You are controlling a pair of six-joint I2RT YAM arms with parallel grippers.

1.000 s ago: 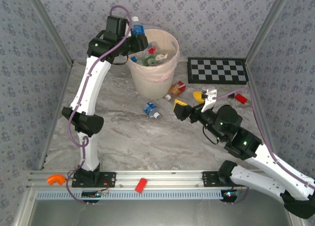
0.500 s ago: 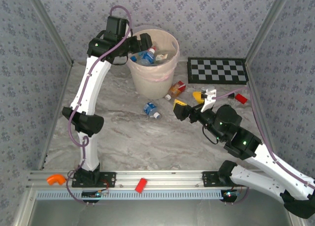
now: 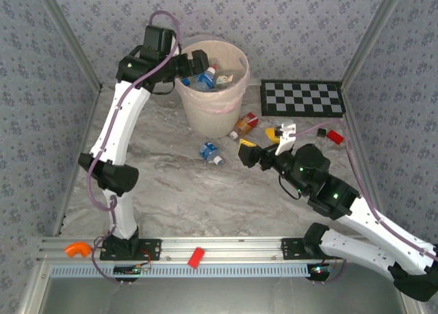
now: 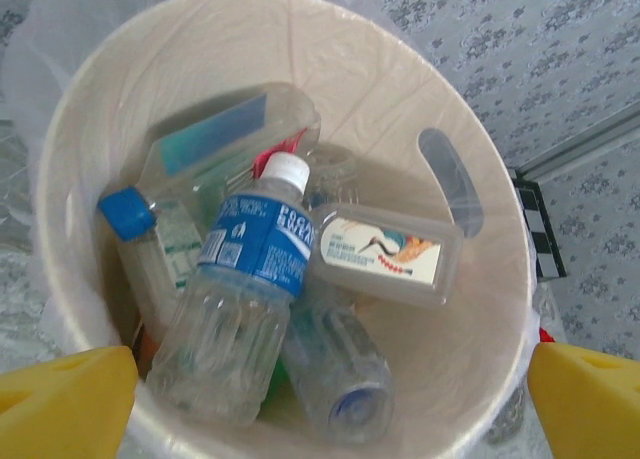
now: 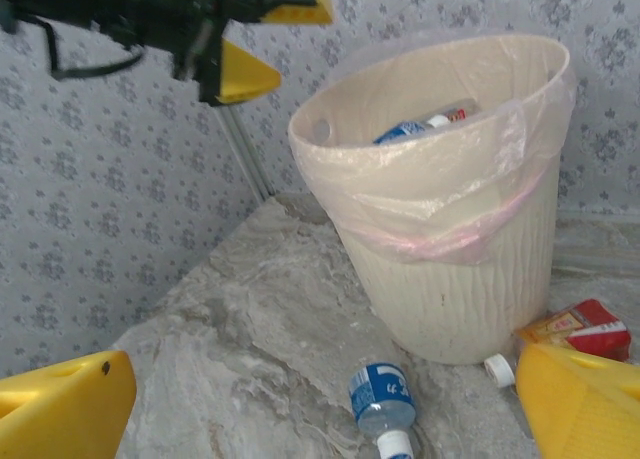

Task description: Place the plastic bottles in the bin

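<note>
Left tool hangs over the bin, jaws wide, holding nothing. The bin stands at the back of the worktop.

Inside it are at least 5 bottles piled loose, with a white-capped bottle lying on top.

Right tool is high over the worktop, jaws wide, empty, facing the bin's foot.

Left to do:
- 1 blue bottle lying near the bin's front
- 1 red bottle just beside the bin's right side

A red thing sits by the checkerboard; too small to tell what it is.

Judgement: most of the job is done, with at least 2 bottles left.
</note>
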